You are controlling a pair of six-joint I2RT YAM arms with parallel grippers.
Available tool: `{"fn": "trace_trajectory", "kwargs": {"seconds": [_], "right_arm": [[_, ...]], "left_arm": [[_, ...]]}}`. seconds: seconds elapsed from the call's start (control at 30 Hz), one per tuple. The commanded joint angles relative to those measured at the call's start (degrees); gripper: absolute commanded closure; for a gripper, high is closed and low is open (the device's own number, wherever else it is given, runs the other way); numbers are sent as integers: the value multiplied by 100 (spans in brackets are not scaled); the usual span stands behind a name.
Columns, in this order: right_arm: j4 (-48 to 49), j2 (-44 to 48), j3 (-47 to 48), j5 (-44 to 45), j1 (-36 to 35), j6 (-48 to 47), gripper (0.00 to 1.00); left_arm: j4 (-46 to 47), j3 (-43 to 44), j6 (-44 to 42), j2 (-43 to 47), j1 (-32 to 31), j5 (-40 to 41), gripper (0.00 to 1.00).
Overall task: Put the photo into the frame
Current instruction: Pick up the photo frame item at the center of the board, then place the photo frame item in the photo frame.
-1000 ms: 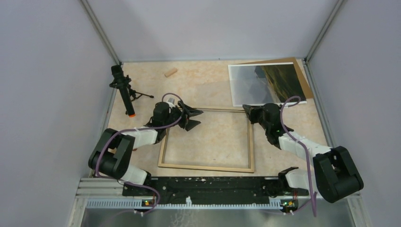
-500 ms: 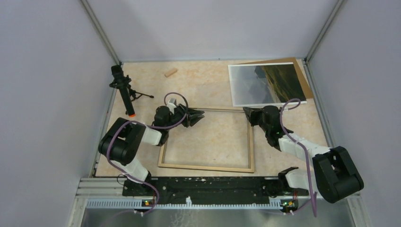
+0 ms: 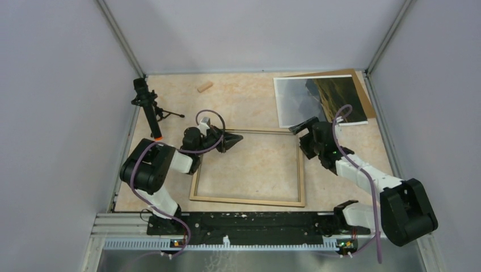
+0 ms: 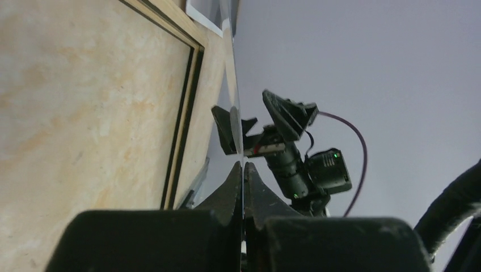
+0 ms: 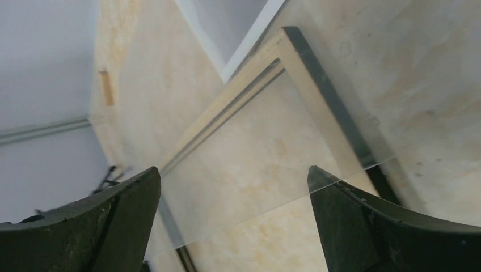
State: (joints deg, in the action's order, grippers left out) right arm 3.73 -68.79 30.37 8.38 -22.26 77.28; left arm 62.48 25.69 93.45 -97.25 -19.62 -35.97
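Left tool [image 4: 243,168]: jaws pinched right down on the near edge of a clear pane [image 5: 295,170], nothing else in it. The pane looks tilted up off the bench [image 3: 249,102], over the 12 o'clock rail of the frame [image 3: 249,200]; in the left wrist view it shows edge-on as a thin bright line running away from the tips.

Right tool [image 5: 233,170]: jaws spread wide, gripping nothing. It sits at the frame's 1 o'clock corner, facing the left tool across the pane. One finger is close to the sheet; can't tell if it touches.

Frame: flat on the bench mid-way between the arms, pale face up, opening bare, bench showing through.

Photo [image 3: 320,101]: almost touching the frame at its 1 o'clock, in the far right corner, lying on a brown backing board [image 3: 365,93]. Neither tool is on it.

Step, my read: glazing handling, not photo placement. The pane is held on one edge only and the second arm is lined up to take the opposite edge.

Next move calls for the right tool to close squarely on the pane's edge without pushing it sideways out of the left pinch, the left tool letting go just before it closes. The photo pickup comes after. Task is early: nothing is seated in the frame yet.
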Motion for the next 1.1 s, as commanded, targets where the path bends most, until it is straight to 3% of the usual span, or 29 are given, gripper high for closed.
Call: {"fn": "trace_trajectory", "kwargs": {"seconds": [0.0,0.13,0.33,0.4,0.57,0.7,0.87,0.97,1.07], "right_arm": [[-1383,408,381,262,-59,-2523,1],[-1949,871,246,289,-51,-3758,1],[-2400,1100,598,-4,137,-4637,1],[-2338,937,785,-580,553,-4931,1],[-1964,-40,1180,-3175,2130,-5377,3],[-1325,-1062,1344,-4695,2803,-5123,4],[-7,-1995,1217,-5498,3008,-4409,7],[594,-2447,1207,-5833,3000,-4110,14],[732,-2780,1284,-5973,2951,-4092,27]], "left_arm": [[-440,73,-746,381,391,-473,100],[-1894,435,-1777,660,786,-970,100],[-3302,788,-2943,971,1275,-1446,100],[-4010,989,-3462,1004,1369,-1510,100],[-4824,1042,-4230,1069,1700,-1788,100],[-5245,1026,-4646,1041,1913,-1993,100],[-5817,1072,-5200,968,2223,-2063,100],[-6130,1150,-5532,830,2279,-2087,100],[-6186,1157,-5694,779,2278,-2099,100]]}}
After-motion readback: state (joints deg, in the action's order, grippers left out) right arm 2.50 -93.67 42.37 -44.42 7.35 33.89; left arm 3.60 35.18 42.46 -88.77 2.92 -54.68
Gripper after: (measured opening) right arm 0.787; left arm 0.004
